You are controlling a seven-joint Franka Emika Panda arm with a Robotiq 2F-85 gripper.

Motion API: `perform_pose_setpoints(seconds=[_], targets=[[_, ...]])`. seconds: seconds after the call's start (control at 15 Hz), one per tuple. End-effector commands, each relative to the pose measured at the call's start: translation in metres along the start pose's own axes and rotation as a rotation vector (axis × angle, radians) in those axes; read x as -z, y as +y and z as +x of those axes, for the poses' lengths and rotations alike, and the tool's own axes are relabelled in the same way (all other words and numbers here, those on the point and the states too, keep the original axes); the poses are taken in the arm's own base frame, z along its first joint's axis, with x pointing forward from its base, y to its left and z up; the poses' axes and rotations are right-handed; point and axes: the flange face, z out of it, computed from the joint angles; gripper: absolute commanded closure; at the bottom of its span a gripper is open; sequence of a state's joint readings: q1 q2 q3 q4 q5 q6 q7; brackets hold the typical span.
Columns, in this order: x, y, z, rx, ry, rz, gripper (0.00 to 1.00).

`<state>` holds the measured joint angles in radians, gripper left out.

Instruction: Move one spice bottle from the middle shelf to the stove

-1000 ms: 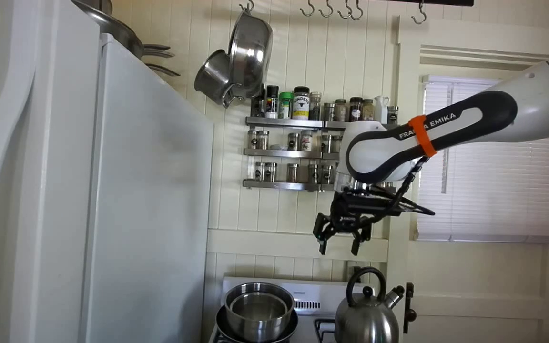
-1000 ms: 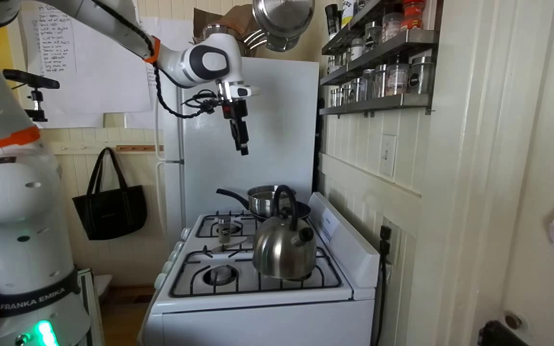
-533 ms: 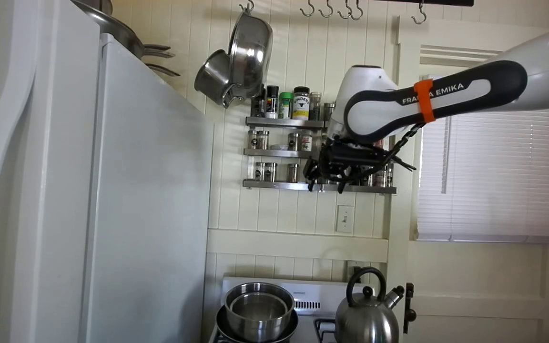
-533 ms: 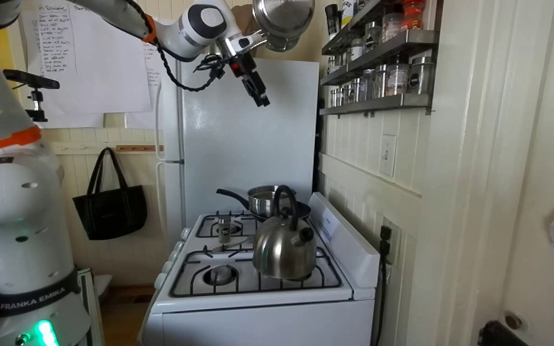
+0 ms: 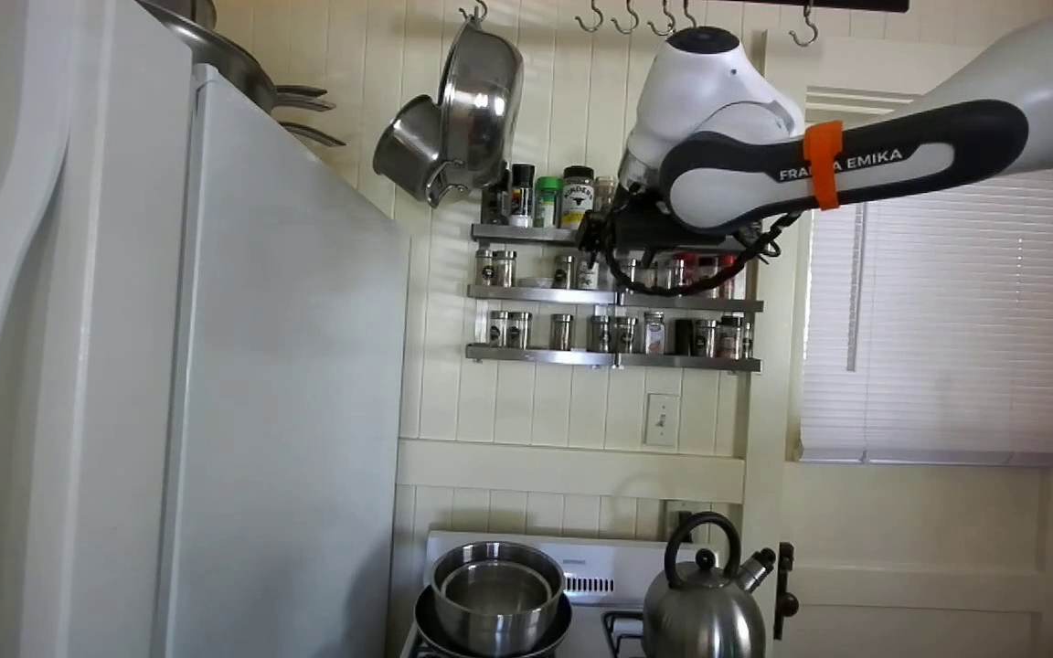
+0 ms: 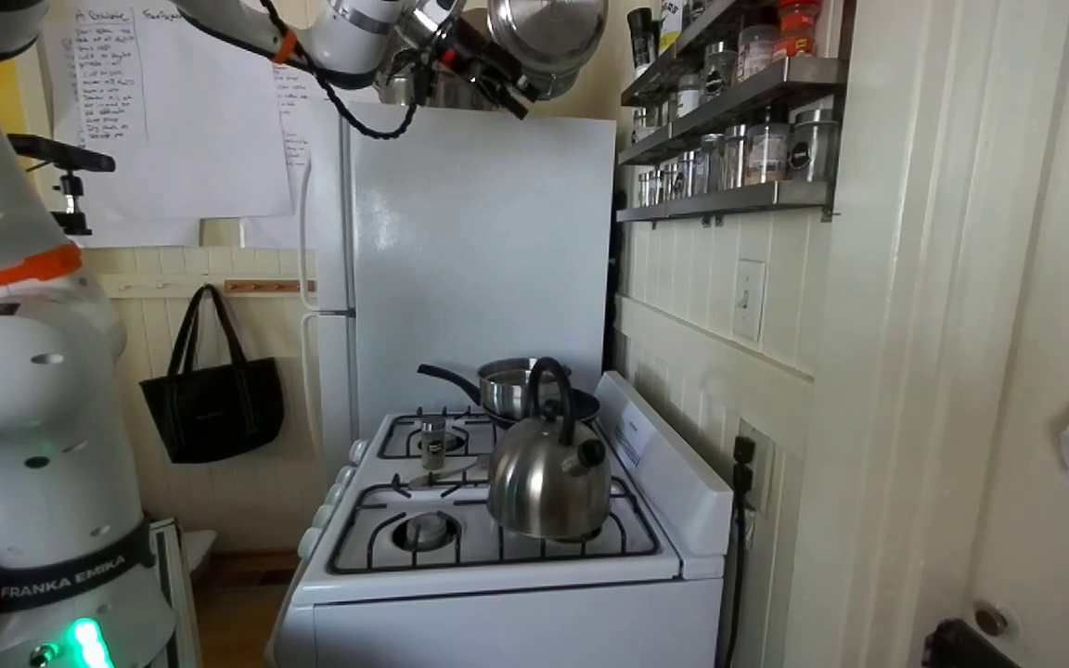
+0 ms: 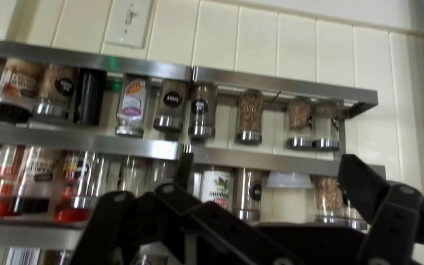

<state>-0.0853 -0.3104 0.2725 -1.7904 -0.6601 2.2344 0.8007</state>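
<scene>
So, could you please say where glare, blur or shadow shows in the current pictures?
Wrist view: slight blur, several spice bottles hard to read, pale glare on the middle shelf's rail; in an exterior view, a likely shadow low on the fridge and highlights on the larger hanging pan; in an exterior view, soft reflections on the kettle.

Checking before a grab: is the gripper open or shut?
Open: the gripper has its fingers well apart in the wrist view, with spice bottles showing through the gap.
</scene>
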Motion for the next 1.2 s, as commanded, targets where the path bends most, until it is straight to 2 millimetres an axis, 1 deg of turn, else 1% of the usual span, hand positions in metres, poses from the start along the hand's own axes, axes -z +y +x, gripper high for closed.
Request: perform_pose_setpoints(seconds=[0.0, 0.13, 0.27, 0.4, 0.53, 0.6, 0.87, 1.0, 1.13], targets=[[0.003, 0.0, 0.009, 0.019, 0.053, 0.002, 0.0], [-0.001, 0.002, 0.017, 0.038, 0.105, 0.01, 0.0], [-0.006, 0.001, 0.018, 0.044, 0.108, 0.008, 0.0], [-0.006, 0.0, 0.018, 0.045, 0.109, 0.009, 0.0], [-0.022, 0.007, 0.024, 0.019, 0.137, -0.011, 0.0], [-0.032, 0.014, 0.031, 0.009, 0.151, -0.022, 0.0], [-0.065, 0.031, 0.05, -0.007, 0.207, 0.01, 0.0], [-0.083, 0.036, 0.055, 0.0, 0.23, 0.04, 0.0], [-0.106, 0.041, 0.056, 0.012, 0.241, 0.024, 0.0]])
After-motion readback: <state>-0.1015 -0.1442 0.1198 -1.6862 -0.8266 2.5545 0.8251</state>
